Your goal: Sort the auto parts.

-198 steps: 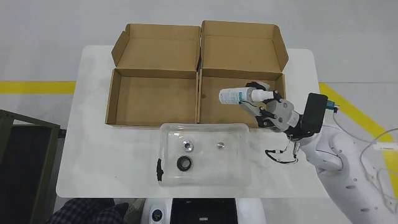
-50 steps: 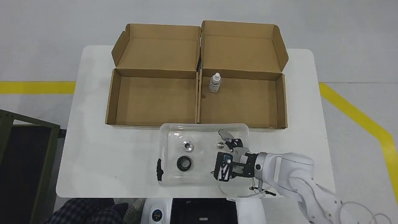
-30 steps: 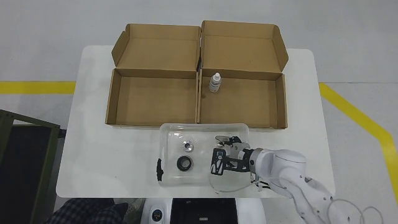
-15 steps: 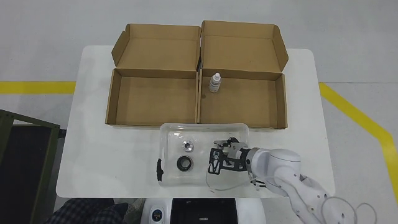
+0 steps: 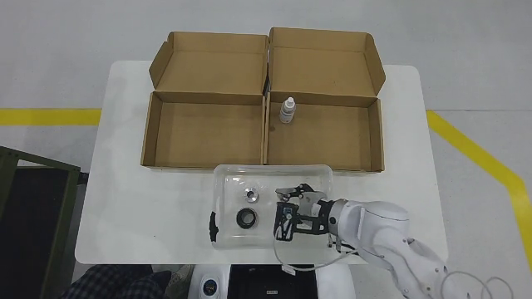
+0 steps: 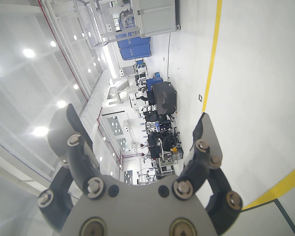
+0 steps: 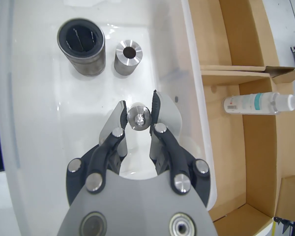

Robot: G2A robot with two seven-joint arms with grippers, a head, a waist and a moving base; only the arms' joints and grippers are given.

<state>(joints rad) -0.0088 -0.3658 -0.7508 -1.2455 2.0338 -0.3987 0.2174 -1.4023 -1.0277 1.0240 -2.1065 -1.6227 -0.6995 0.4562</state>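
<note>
Looking down into the see-through tub [image 5: 272, 169], we see the right gripper [image 7: 139, 106] above it, nearer the tub wall that faces the boxes. Its two fingers [image 7: 123, 115] are close together, one on each side of a small silver part [image 7: 139, 121]. The dark pads touch the part's round sides (so the part is gripped). We cannot tell if the part rests on the tub floor or is a bit above it.

Two more parts stand in the tub, well apart from the right gripper. One is a big dark ring part [image 7: 81, 47] with a black middle. Just beside it is a smaller silver part with a hole [image 7: 127, 57]. They are close but do not touch.

The tub sits on the white table [image 5: 125, 208], just beside two open brown boxes on the side nearer the robot. We see the left box [image 5: 204, 137] and the right box [image 5: 332, 141] side by side. A small white bottle [image 5: 288, 110] stands up in the right box, near the wall next to the left box.

The left gripper [image 6: 137, 114] points out at a big room with a yellow floor line, and its fingers are spread wide.
</note>
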